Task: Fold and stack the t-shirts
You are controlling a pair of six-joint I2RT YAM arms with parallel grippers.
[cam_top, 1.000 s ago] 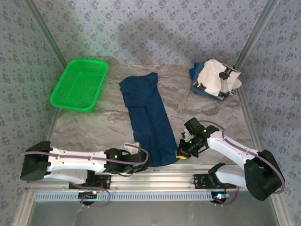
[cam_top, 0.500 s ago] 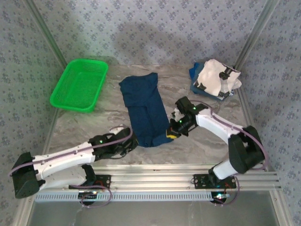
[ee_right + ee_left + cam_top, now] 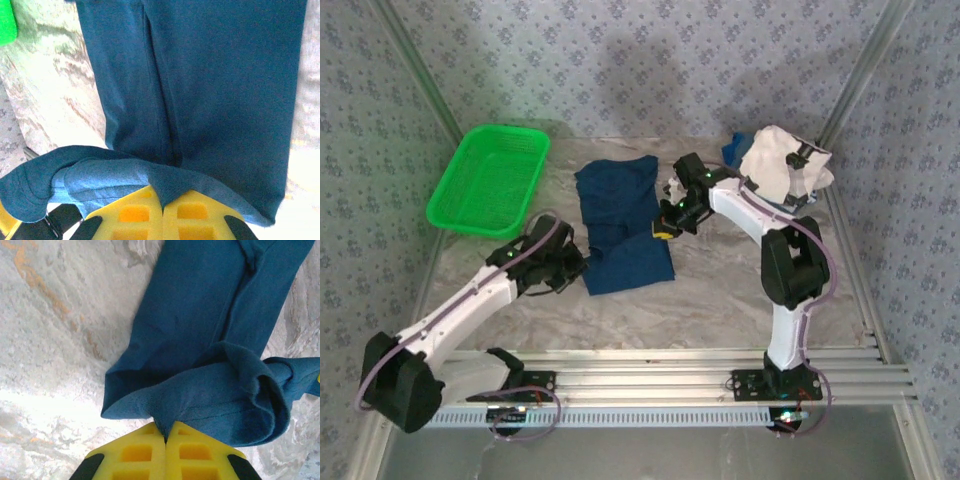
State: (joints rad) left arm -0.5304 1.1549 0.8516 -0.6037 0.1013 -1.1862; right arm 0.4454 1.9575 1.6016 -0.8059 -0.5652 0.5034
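Observation:
A dark blue t-shirt [image 3: 620, 215] lies lengthwise in the middle of the table, its near part doubled back over itself. My left gripper [image 3: 582, 270] is shut on the left corner of the lifted hem [image 3: 165, 415], yellow fingers pressed together on the cloth. My right gripper [image 3: 663, 230] is shut on the right corner of that hem [image 3: 167, 182], held above the flat shirt [image 3: 220, 75]. At the back right, a folded white t-shirt with black marks [image 3: 780, 165] rests on another blue t-shirt [image 3: 732, 150].
A green plastic basket [image 3: 490, 180] stands at the back left, and its edge shows in the right wrist view [image 3: 6, 20]. Bare marbled tabletop [image 3: 720, 300] stretches in front of the shirt. Patterned walls close in the back and sides.
Both grippers have carried the shirt's near hem from the table's front edge toward the back. The shirt has folded over itself and now looks about two-thirds as long.

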